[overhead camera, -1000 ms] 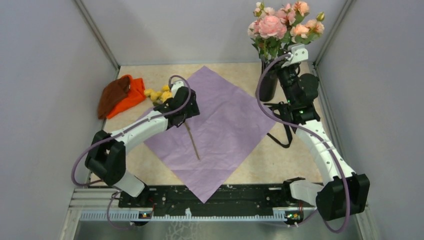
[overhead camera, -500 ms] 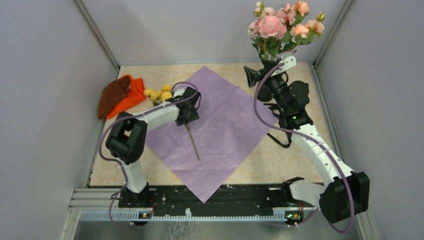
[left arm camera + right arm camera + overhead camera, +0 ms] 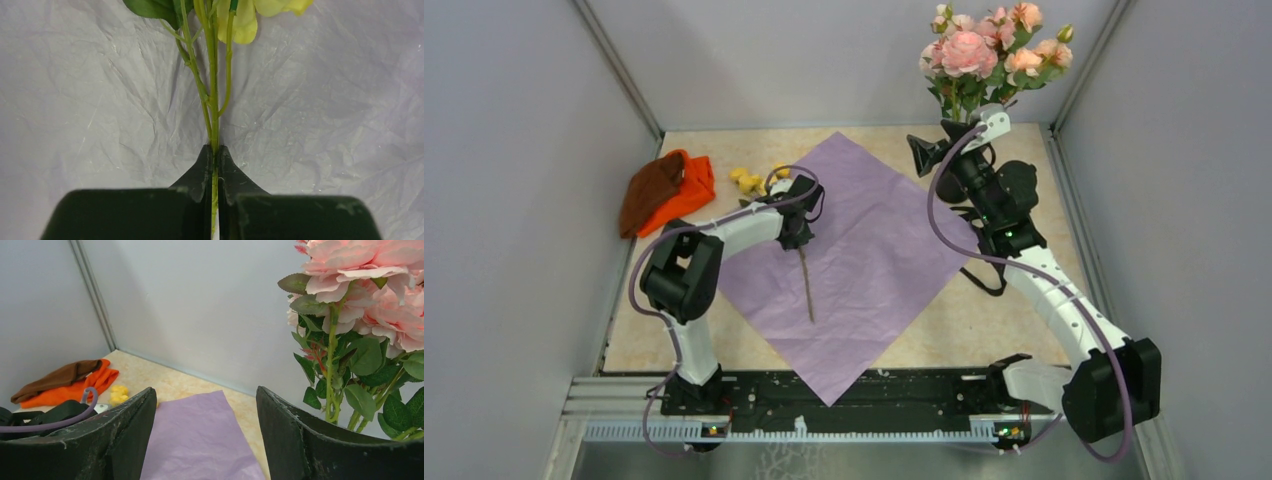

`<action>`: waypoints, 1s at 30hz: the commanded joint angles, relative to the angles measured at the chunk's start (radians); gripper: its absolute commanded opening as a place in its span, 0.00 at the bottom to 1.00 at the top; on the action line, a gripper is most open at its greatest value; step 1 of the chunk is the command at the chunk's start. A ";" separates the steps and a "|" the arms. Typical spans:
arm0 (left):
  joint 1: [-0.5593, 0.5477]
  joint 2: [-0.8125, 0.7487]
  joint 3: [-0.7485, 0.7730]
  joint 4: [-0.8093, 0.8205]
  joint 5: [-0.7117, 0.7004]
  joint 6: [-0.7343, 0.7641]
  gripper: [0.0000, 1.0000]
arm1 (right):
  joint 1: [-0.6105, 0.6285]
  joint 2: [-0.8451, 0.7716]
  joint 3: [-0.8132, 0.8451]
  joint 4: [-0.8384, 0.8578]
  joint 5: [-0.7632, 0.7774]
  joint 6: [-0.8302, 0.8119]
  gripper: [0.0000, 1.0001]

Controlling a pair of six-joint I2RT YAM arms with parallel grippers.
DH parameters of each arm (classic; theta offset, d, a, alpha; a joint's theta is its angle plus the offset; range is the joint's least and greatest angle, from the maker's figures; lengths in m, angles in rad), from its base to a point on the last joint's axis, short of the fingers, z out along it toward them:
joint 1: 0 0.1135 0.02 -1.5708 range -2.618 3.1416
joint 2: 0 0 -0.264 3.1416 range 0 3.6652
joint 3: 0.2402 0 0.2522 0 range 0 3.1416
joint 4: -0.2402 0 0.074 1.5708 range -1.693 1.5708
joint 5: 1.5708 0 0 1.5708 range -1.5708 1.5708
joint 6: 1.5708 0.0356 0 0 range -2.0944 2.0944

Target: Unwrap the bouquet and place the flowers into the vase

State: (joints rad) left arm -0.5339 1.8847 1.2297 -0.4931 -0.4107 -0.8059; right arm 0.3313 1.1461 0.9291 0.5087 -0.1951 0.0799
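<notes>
Pale grey walls (image 3: 514, 200) stand at 9, 12 and 3 o'clock. They meet in corners at 11 and 1 o'clock, each covered by a silver metal strip (image 3: 619, 65). The table top (image 3: 994, 320) is beige with a marbled pattern. A black rail (image 3: 864, 395) and a ribbed aluminium bar (image 3: 824, 432) run along 6 o'clock. The light is soft and even.

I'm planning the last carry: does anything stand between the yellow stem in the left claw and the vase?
Yes. The right claw hangs open beside the vase, its arm covering the vase's near side, right on the line from the yellow stem in the left claw. Pink flowers already crowd the vase's mouth.
</notes>
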 commanded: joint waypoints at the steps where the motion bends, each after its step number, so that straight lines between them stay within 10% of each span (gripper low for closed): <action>1: -0.008 -0.070 0.007 -0.010 -0.018 0.003 0.00 | 0.005 0.020 0.002 0.041 -0.006 0.003 0.72; 15: -0.119 -0.501 -0.296 0.571 0.042 0.350 0.00 | 0.090 0.188 0.120 -0.060 -0.076 0.060 0.72; 30: -0.167 -0.443 -0.414 1.033 0.034 0.593 0.00 | 0.282 0.378 0.194 -0.065 -0.094 0.139 0.76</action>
State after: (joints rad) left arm -0.6941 1.4071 0.7834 0.3820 -0.3805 -0.2787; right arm 0.5797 1.4967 1.0630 0.4179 -0.2863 0.1963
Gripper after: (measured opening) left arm 0.017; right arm 0.755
